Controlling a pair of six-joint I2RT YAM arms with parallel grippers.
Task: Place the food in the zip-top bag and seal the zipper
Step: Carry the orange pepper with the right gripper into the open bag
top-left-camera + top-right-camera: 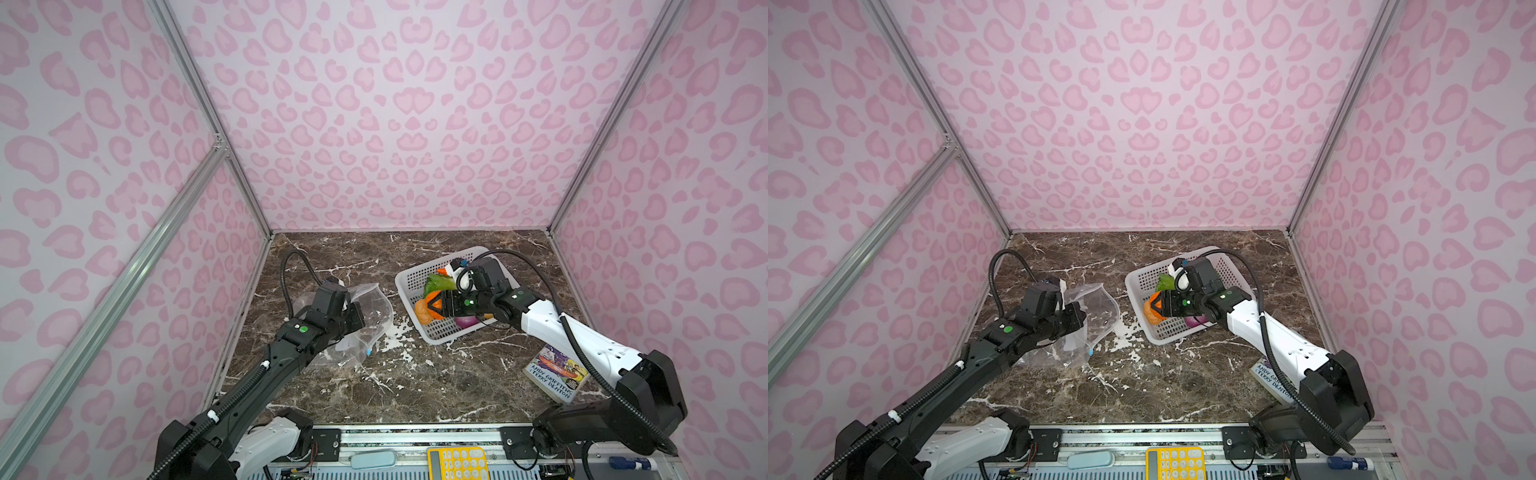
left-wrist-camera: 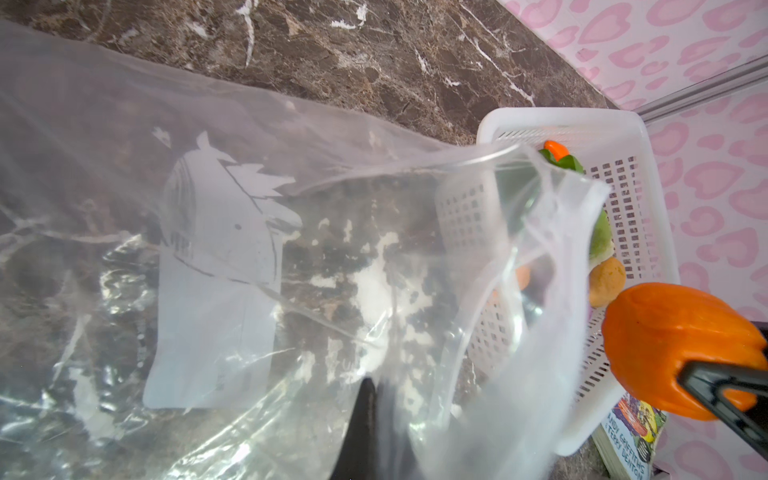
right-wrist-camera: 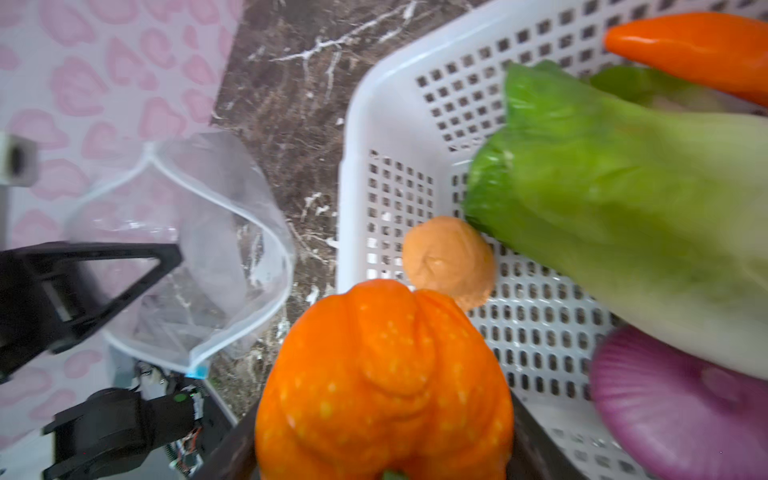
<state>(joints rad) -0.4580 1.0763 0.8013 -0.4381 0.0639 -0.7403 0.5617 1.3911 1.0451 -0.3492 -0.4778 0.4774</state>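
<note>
**Gripping the pumpkin beside the gaping bag**

Both top views show the right gripper spread around the pumpkin, clasping it at the basket's edge. The left gripper is masked by its wrist. Both wrist views show a black finger pinched tight on the zip-top bag's film. Right wrist view cuts off most of its own fingers. Beyond them lie a potato, cabbage, carrot and onion in the basket, blurred. The zipper rims the bag's gaping mouth.
</note>
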